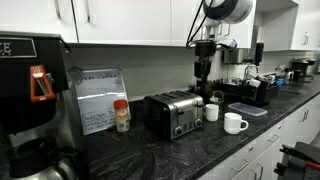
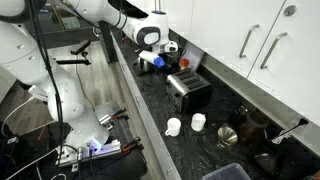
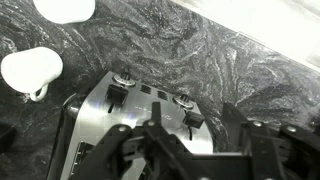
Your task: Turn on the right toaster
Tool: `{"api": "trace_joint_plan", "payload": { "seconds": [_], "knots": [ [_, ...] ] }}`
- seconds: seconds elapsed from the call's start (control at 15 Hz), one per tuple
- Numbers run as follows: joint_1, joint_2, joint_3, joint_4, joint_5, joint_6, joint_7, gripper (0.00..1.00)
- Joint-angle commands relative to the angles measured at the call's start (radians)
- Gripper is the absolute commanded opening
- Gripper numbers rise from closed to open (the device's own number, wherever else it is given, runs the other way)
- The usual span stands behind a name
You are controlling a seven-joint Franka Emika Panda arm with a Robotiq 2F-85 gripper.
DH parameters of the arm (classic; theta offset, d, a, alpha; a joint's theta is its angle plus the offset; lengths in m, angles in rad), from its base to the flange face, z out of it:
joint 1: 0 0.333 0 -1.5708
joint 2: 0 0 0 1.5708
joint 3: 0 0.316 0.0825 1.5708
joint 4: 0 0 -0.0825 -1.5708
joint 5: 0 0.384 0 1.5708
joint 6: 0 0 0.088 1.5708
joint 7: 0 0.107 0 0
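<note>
The right toaster [image 1: 175, 114] is a wide box with dark sides and a shiny silver front, standing on the dark counter; it shows in both exterior views [image 2: 188, 91]. In the wrist view the toaster [image 3: 130, 125] lies just below the camera, with two levers [image 3: 118, 93] [image 3: 190, 113] on its silver face. My gripper [image 1: 203, 84] hangs above the toaster's far end, apart from it. In the wrist view my gripper [image 3: 200, 140] has its fingers spread, with the lever on the right of the picture between them. It is open and empty.
Two white mugs [image 1: 211, 112] [image 1: 235, 123] stand beside the toaster, also in the wrist view [image 3: 30, 70]. A spice jar [image 1: 121, 116] and a coffee machine [image 1: 35, 100] stand on the other side. A low black appliance [image 1: 245, 95] sits beyond the mugs. Wall cabinets [image 1: 130, 20] hang above.
</note>
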Motion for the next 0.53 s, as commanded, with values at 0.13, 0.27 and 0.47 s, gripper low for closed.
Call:
{"api": "trace_joint_plan", "payload": {
  "seconds": [0.13, 0.27, 0.47],
  "knots": [
    [0.033, -0.164, 0.000, 0.015, -0.009, -0.186, 0.017, 1.00],
    [0.042, -0.216, 0.003, 0.023, -0.013, -0.259, 0.029, 1.00],
    [0.053, -0.290, 0.011, 0.035, -0.023, -0.358, 0.058, 1.00]
  ]
}}
